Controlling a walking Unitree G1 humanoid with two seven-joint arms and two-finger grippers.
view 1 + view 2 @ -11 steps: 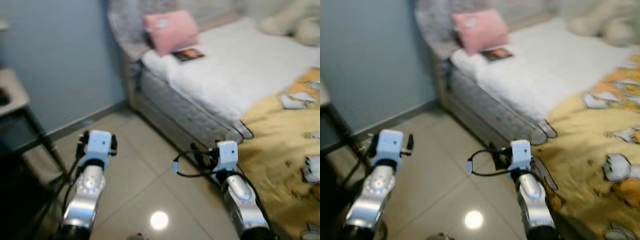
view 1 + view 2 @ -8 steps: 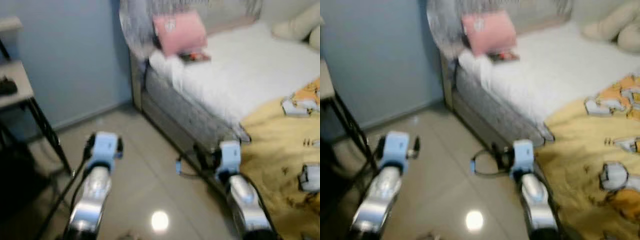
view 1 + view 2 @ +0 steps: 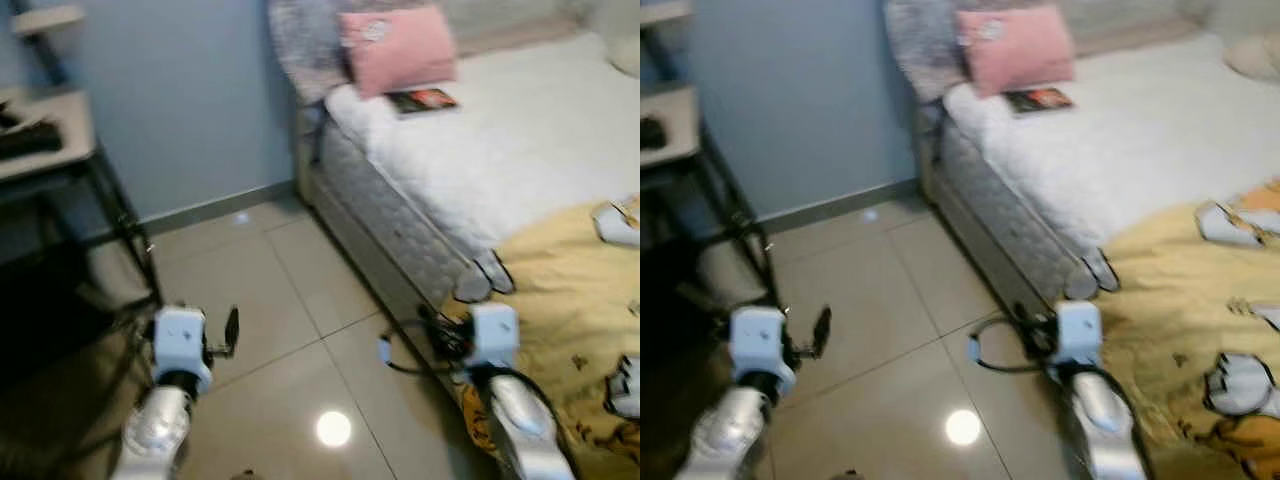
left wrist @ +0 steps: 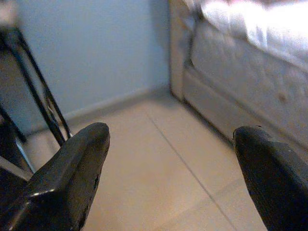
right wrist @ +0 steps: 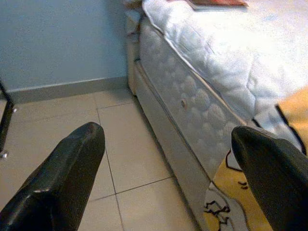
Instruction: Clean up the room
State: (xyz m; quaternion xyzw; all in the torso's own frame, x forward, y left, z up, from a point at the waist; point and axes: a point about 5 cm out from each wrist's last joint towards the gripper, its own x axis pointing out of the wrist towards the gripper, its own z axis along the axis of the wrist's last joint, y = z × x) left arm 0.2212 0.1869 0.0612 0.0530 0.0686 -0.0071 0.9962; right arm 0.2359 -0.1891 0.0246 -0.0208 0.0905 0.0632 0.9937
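While the head camera swings left, a pale-topped side table (image 3: pixel 45 140) comes further into view upper left and the bed (image 3: pixel 480 150) slides right. Both the left gripper (image 4: pixel 168 183) and right gripper (image 5: pixel 168 178) hang released and empty over tile; a book (image 3: pixel 422 99) waits upper centre beside the pink pillow (image 3: pixel 398 47), so tidying seems unstarted.

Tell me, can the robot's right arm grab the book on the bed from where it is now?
Probably not yet. The book lies far up the bed beside the pink pillow, while the right gripper hangs low, open, by the mattress's near corner. Nothing blocks the way; the robot likely needs to walk closer first.
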